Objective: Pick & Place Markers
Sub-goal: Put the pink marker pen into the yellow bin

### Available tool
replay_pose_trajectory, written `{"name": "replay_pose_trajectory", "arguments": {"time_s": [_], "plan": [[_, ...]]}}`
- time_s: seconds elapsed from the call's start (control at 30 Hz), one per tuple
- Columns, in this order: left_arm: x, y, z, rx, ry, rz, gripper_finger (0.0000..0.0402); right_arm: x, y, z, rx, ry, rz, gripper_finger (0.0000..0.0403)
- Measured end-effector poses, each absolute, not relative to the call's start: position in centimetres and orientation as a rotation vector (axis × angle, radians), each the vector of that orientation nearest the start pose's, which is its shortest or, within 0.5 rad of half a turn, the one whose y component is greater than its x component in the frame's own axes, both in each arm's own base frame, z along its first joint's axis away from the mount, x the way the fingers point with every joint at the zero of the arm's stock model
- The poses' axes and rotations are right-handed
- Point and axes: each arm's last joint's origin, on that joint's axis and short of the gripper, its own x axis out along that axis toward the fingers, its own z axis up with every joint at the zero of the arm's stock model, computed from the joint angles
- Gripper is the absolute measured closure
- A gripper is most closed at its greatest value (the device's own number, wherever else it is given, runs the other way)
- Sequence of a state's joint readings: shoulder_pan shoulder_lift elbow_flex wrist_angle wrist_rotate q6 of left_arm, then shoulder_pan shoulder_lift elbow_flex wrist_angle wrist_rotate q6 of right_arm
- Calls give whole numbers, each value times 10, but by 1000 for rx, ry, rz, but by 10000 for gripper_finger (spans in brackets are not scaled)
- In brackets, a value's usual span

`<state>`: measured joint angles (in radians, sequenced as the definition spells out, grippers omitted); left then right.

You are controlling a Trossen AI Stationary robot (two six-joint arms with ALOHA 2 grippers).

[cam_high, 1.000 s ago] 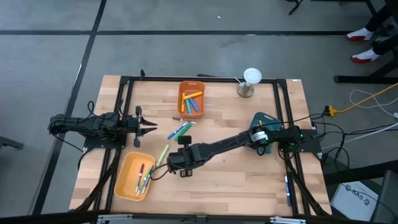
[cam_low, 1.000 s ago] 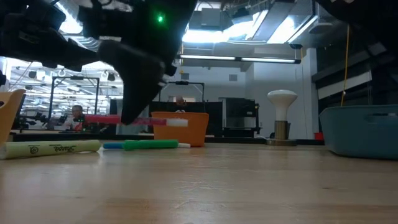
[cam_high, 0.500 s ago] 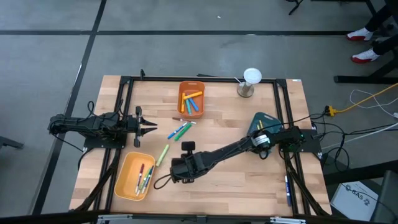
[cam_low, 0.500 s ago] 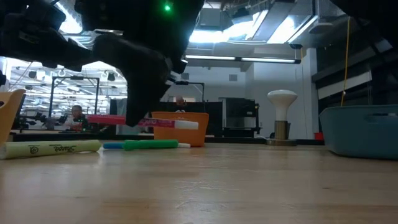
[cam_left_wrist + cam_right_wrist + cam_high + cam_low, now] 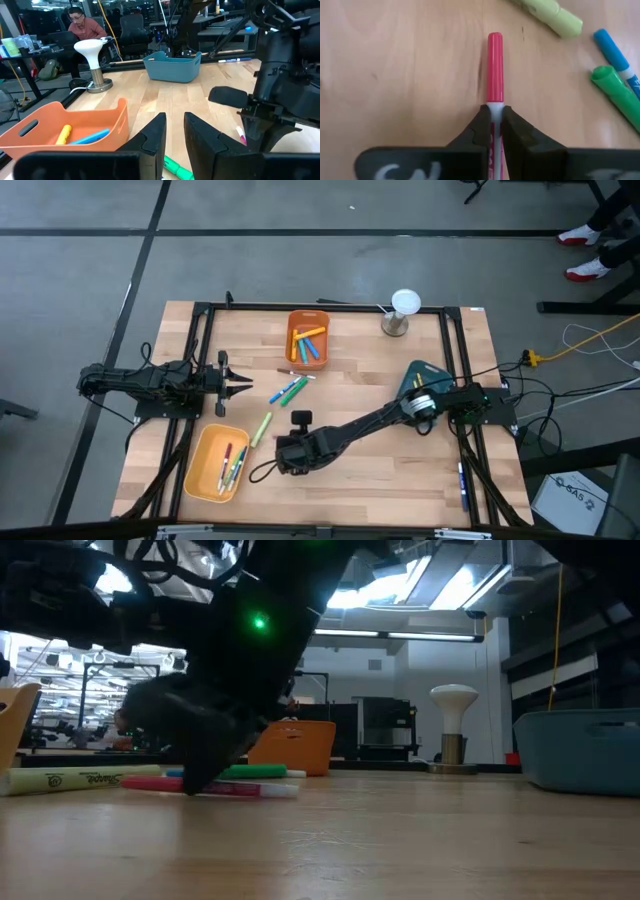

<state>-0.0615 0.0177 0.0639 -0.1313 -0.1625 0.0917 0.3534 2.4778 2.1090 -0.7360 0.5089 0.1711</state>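
Note:
My right gripper (image 5: 285,461) is low over the table's near middle, shut on a pink marker (image 5: 494,65), which also shows in the low view (image 5: 225,788). My left gripper (image 5: 240,381) waits open at the left edge and holds nothing. A light green marker (image 5: 262,427) and green and blue markers (image 5: 290,389) lie flat on the table. More markers lie in the yellow bin (image 5: 203,448) and in the orange bin (image 5: 294,330). My right gripper pinches the pink marker between its two fingers at the white band (image 5: 494,107) just behind the cap. The fingers (image 5: 195,765) slant down from above and lie across the marker. The marker lies about level, along the table top (image 5: 240,789).
A teal bin (image 5: 420,375) stands by the right arm's base. A white-headed lamp-like stand (image 5: 400,310) is at the far edge. A person sits at a desk in the room beyond the table (image 5: 82,22).
My right gripper has gone down and a little toward the table's near edge with the pink marker. The marker was held level above the table and now lies down at the table top, still between the shut fingers.

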Motion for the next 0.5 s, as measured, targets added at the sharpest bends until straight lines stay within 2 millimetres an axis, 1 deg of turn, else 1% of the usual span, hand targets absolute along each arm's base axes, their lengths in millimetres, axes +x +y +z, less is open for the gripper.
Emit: {"name": "replay_pose_trajectory", "arguments": {"time_s": [0.1, 0.17, 0.3, 0.33, 0.43, 0.5], "plan": [[94, -1, 171, 101, 89, 97, 337, 492, 166, 147, -299, 922, -210, 380], [94, -1, 171, 101, 89, 97, 339, 488, 164, 149, -286, 868, -199, 400], [94, -1, 171, 101, 89, 97, 340, 468, 155, 139, -231, 794, -166, 400], [94, -1, 171, 101, 89, 97, 340, 462, 153, 140, -216, 762, -164, 400], [94, -1, 171, 101, 89, 97, 341, 444, 147, 155, -155, 625, -164, 401], [94, -1, 171, 101, 89, 97, 340, 433, 142, 160, -122, 547, -163, 401]]}}
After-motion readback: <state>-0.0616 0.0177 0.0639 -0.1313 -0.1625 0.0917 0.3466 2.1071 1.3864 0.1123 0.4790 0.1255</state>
